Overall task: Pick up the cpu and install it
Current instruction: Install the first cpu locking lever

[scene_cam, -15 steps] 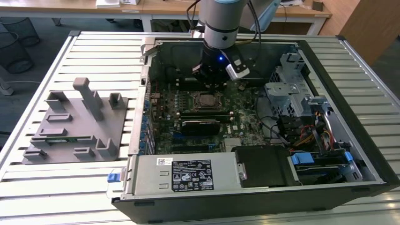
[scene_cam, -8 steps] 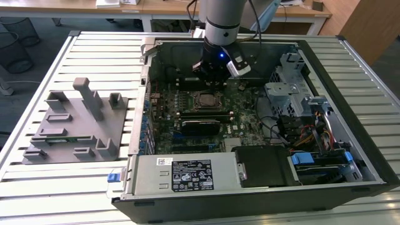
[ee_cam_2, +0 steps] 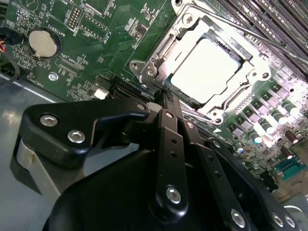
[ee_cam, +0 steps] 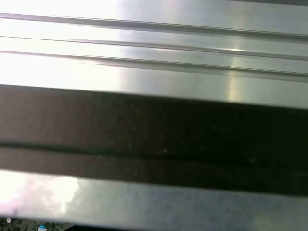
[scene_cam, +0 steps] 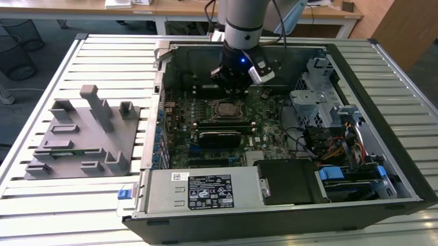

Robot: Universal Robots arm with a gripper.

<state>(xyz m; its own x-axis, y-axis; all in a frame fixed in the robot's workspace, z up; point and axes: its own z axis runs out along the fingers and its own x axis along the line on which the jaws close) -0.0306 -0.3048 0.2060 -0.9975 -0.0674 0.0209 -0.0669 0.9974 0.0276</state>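
The cpu (ee_cam_2: 207, 67), a square chip with a shiny silver top, lies flat inside the metal socket frame (ee_cam_2: 159, 60) on the green motherboard. In the exterior view the cpu (scene_cam: 224, 108) sits mid-board inside the open computer case. My gripper (scene_cam: 236, 93) hangs just above the far edge of the socket. In the second wrist view its black fingers (ee_cam_2: 168, 125) run together to a tip, with the gripper (ee_cam_2: 166, 92) at the socket frame's edge. The fingers look shut with nothing between them.
The open case (scene_cam: 356, 66) walls in the board on all sides. A drive cage (scene_cam: 318, 100) and cables stand at the exterior view's right, a power supply (scene_cam: 205, 189) at the front. A grey fixture (scene_cam: 82, 133) sits on the slatted table left of the case.
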